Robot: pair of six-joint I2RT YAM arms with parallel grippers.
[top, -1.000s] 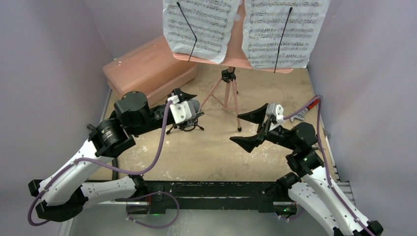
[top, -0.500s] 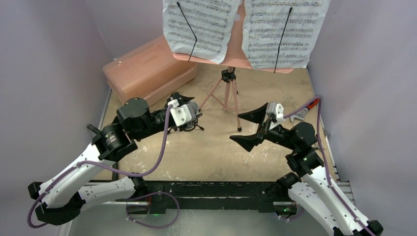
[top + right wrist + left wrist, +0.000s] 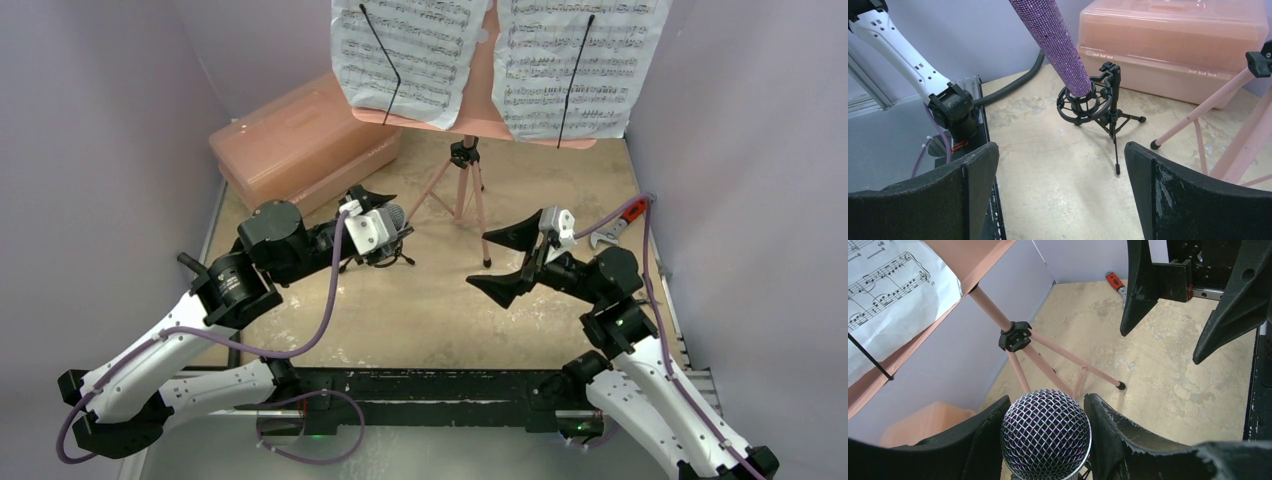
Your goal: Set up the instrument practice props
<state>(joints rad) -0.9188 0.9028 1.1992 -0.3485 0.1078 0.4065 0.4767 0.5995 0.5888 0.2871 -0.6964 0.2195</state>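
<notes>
Left end effector (image 3: 1046,399) grips the mic (image 3: 1046,435) by its round silver wire-mesh head, rough black fingers pressed on both sides. Mic body is a glittery purple taper, tilted, its lower end in the ring of the mount (image 3: 1090,102), a small black shock cradle on thin tripod legs. It stands on the mottled tan table (image 3: 420,310) near the case (image 3: 300,140), boxy translucent pink plastic.

Right end effector (image 3: 480,259) hangs wide, nothing in it, near the stand (image 3: 466,195). Stand has thin pink tube legs, a black hub and a flat pink desk w/ two crinkled white pages (image 3: 405,50) under black wire arms.

Vs a sec ago: left elbow shifted slightly, mic approx same spot. More of the red-handled wrench (image 3: 612,228) shows.

Pages: printed staves, text too small to read.
</notes>
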